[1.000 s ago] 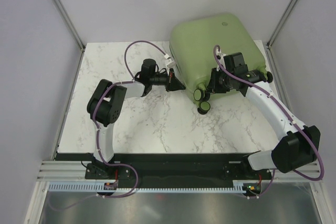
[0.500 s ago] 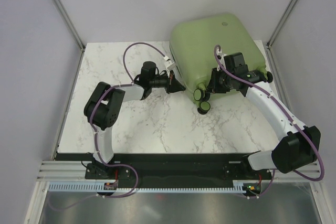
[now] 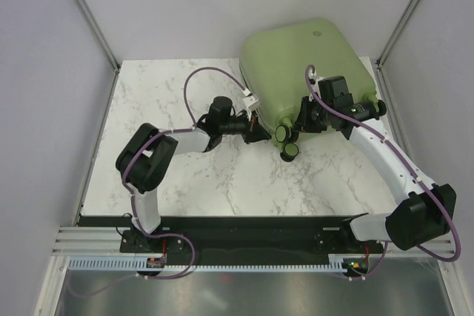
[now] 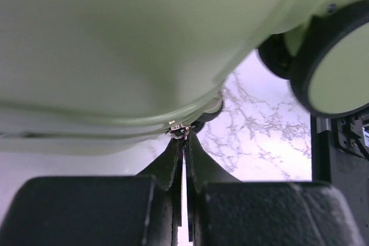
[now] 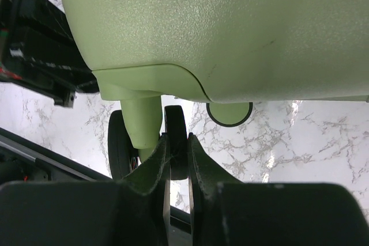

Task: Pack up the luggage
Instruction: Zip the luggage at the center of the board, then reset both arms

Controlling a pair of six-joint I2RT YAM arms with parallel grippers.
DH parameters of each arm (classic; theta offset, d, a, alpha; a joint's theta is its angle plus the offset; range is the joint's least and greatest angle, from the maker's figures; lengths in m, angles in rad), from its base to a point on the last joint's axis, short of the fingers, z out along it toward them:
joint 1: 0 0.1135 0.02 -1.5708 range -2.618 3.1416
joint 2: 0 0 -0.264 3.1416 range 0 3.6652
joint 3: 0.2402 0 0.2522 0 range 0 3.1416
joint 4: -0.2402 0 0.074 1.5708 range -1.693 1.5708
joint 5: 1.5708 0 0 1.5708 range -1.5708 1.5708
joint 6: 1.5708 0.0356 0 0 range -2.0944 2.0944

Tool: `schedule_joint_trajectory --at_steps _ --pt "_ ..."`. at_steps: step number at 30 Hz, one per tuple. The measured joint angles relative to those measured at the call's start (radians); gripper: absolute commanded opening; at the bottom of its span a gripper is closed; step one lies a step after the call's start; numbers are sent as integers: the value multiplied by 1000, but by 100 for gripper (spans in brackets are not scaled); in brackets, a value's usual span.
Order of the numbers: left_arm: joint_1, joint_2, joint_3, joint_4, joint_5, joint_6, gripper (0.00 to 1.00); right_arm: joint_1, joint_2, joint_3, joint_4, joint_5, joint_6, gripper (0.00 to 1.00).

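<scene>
Here, one luggage (image 3: 307, 64): left gripper (image 4: 185, 140) pinches its zipper pull (image 4: 179, 129), right gripper (image 5: 176, 140) clamps one wheel (image 5: 174, 118)

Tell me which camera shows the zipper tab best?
Left wrist view: the zipper tab sits close up, pinched by the left gripper. The top view cannot resolve it; the right wrist shows luggage and wheels, but not the tab.

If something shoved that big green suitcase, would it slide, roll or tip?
The suitcase lies flat on the marble table, so tipping seems unlikely. It looks hard-shelled, so it would probably slide stiffly, not flex. The wheels sit sideways, so they likely won't roll.
</scene>
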Motion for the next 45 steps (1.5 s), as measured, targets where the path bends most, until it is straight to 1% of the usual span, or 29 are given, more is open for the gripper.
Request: schedule_joint_trajectory --at_steps 3,7,14,21,22,23,24,25,26,28,29,30,31,33,34,35,36,38,39,40,42,44,45 --pt "-58 -5 -5 -1 -24 -3 2 1 -7 -6 2 5 3 0" --pt "-112 -13 -15 14 -107 -20 2 2 -15 -15 6 7 4 0" --pt "-143 -21 -49 74 -193 -97 2 8 -50 -54 42 22 18 0" --pt "-165 -21 -50 77 -229 -152 2 10 -80 -77 42 48 21 0" --pt "-167 -21 -50 77 -231 -159 4 10 -82 -78 42 49 21 0" --pt "-167 -21 -50 77 -234 -166 10 10 -83 -78 42 50 21 0" --pt "-167 -21 -50 77 -237 -174 26 10 -83 -78 42 50 21 0" --pt "-169 -21 -50 76 -238 -181 34 10 -83 -78 42 51 21 3" --pt "-176 -22 -50 73 -232 -193 46 10 -83 -78 42 52 21 6" --pt "-207 -36 -49 26 -234 -216 51 12 -83 -78 42 57 20 10" --pt "-226 -51 -51 -6 -239 -220 70 13 -83 -78 41 60 19 11" --pt "-240 -68 -55 -29 -242 -220 75 14 -83 -77 41 62 18 12" --pt "-255 -96 -66 -55 -249 -229 76 15 -83 -76 39 64 18 17" --pt "-272 -171 -95 -98 -268 -234 79 18 -83 -72 35 71 17 21" --pt "-274 -212 -111 -116 -282 -234 80 19 -84 -71 33 75 17 26" --pt "-272 -256 -124 -140 -300 -234 81 21 -85 -70 32 80 17 28" --pt "-268 -292 -130 -167 -318 -234 81 22 -86 -68 30 88 17 33" --pt "-259 -359 -133 -235 -362 -233 82 23 -87 -63 23 107 16 39" --pt "-254 -386 -133 -277 -389 -233 82 23 -89 -60 15 119 13 42" --pt "-249 -412 -133 -323 -415 -233 82 23 -91 -58 10 130 11 49" --pt "-232 -453 -133 -417 -465 -234 83 25 -98 -57 2 155 8 56" --pt "-207 -497 -135 -526 -518 -244 85 26 -111 -57 -11 184 -2 59" --pt "-191 -521 -136 -582 -554 -253 86 27 -119 -57 -18 197 -6 66"
